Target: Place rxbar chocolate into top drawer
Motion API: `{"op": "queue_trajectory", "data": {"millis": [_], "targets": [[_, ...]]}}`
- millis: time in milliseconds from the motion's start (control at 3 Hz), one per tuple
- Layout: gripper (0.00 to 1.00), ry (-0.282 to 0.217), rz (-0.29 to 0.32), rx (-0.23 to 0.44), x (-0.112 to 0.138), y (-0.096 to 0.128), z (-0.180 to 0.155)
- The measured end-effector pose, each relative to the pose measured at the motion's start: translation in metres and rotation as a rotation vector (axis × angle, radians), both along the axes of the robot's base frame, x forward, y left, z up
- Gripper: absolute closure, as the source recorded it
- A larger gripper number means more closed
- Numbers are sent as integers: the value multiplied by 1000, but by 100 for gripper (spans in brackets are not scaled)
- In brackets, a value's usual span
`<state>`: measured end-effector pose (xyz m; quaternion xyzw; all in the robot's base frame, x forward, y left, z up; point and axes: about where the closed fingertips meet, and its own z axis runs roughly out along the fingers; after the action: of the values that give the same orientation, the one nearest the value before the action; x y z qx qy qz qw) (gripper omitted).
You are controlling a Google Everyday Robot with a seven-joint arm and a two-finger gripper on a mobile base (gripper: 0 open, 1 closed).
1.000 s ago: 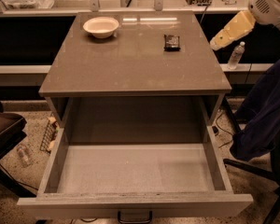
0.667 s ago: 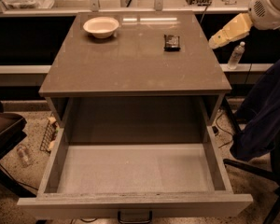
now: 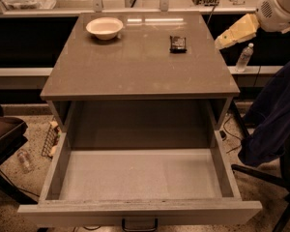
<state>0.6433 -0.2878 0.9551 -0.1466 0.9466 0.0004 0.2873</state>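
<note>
The rxbar chocolate (image 3: 178, 43), a small black flat bar, lies on the grey cabinet top (image 3: 135, 66) at the back right. The top drawer (image 3: 140, 175) is pulled wide open below, its flat grey bottom bare, with a dark handle (image 3: 139, 224) on its front. My gripper (image 3: 221, 40), pale yellow on a white arm, hangs off the cabinet's right edge, to the right of the bar and apart from it. It holds nothing that I can see.
A white round bowl (image 3: 105, 27) stands at the back left of the cabinet top. A plastic bottle (image 3: 244, 57) stands on a ledge to the right. A dark blue cloth (image 3: 275, 115) over a chair is at the right. A dark seat (image 3: 5, 134) is at the left.
The gripper has shifted very slightly to the left, toward the cabinet's right edge. The bar, the bowl and the drawer have not moved.
</note>
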Motion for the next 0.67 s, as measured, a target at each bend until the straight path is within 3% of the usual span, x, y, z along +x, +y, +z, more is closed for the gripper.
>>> {"op": "queue_trajectory", "data": {"millis": [333, 667], "targets": [[0, 7, -17, 7, 15, 20, -8], [0, -14, -24, 56, 52, 58, -15]]}}
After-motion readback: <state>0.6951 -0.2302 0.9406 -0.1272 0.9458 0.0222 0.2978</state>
